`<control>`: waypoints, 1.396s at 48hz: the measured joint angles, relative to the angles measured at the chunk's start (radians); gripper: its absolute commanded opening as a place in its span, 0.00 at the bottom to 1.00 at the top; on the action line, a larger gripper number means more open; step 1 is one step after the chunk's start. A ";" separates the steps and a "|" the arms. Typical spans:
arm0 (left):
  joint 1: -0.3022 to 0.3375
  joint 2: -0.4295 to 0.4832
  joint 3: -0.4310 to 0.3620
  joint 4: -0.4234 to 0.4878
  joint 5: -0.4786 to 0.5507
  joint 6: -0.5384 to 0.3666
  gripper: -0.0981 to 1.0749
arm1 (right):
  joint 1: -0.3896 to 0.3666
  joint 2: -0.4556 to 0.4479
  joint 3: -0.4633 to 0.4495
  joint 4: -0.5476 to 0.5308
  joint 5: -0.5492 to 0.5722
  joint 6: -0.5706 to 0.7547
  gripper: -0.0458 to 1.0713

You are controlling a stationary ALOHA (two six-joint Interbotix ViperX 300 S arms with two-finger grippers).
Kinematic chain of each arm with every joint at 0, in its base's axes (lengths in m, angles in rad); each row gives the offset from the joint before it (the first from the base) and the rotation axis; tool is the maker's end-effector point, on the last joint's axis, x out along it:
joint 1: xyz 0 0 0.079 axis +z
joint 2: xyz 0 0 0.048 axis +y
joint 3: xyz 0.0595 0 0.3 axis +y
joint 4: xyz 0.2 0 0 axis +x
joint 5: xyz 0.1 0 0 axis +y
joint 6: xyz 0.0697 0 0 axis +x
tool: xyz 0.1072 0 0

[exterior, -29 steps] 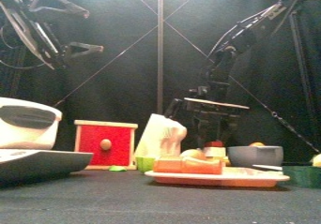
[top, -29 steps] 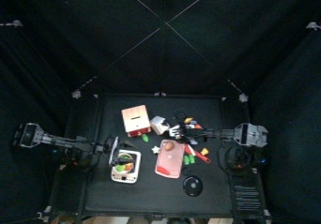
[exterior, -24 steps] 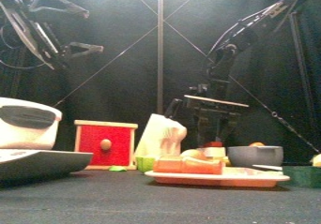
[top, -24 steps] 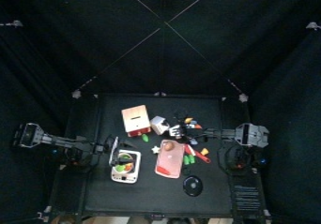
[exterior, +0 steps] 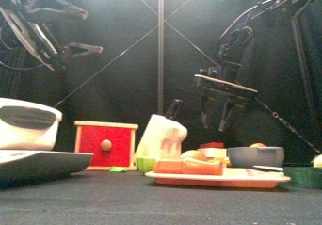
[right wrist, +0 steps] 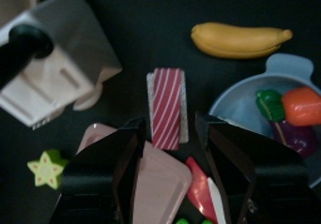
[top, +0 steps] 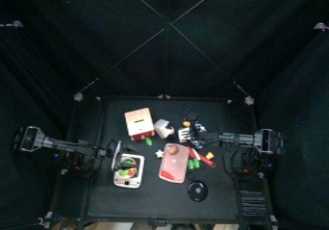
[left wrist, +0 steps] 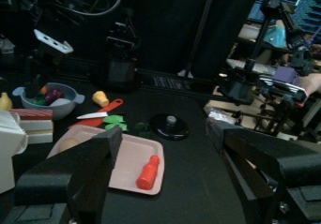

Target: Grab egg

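The egg (top: 174,150) is a tiny tan rounded thing at the far end of the pink tray (top: 172,168). The front view shows the egg (exterior: 198,156) low on the tray (exterior: 251,179), beside an orange block. My right gripper (top: 195,136) hangs open above the table, just behind and to the right of the tray end. In the front view the right gripper (exterior: 217,123) is well above the tray, tilted. Its wrist view shows the right gripper (right wrist: 172,125) over a red-striped piece (right wrist: 167,104); no egg shows there. My left gripper (left wrist: 175,139) rests open at the table's left.
A white-grey blocky item (top: 164,128) and a red box (top: 139,121) stand behind the tray. A banana (right wrist: 241,38) and a blue bowl (right wrist: 279,82) of vegetables lie near the right gripper. A bowl (top: 127,166) sits left of the tray, a black disc (top: 197,190) in front.
The right gripper has risen above the tray and tilted, and its arm has drawn back a little to the right. The left arm has not moved.
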 measured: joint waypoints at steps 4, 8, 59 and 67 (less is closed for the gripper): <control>0.000 0.002 0.002 0.002 0.012 0.000 0.96 | 0.057 -0.005 0.015 -0.003 0.002 0.000 0.77; 0.000 0.000 0.002 0.003 0.032 0.002 0.96 | 0.104 -0.005 0.026 -0.020 0.000 0.000 0.77; 0.061 0.276 -0.160 -0.018 0.147 0.147 0.96 | 0.238 -0.035 0.190 -0.354 -0.259 -0.604 0.78; 0.057 0.276 -0.161 -0.046 0.126 0.146 0.96 | 0.236 -0.034 0.179 -0.333 -0.293 -0.634 0.81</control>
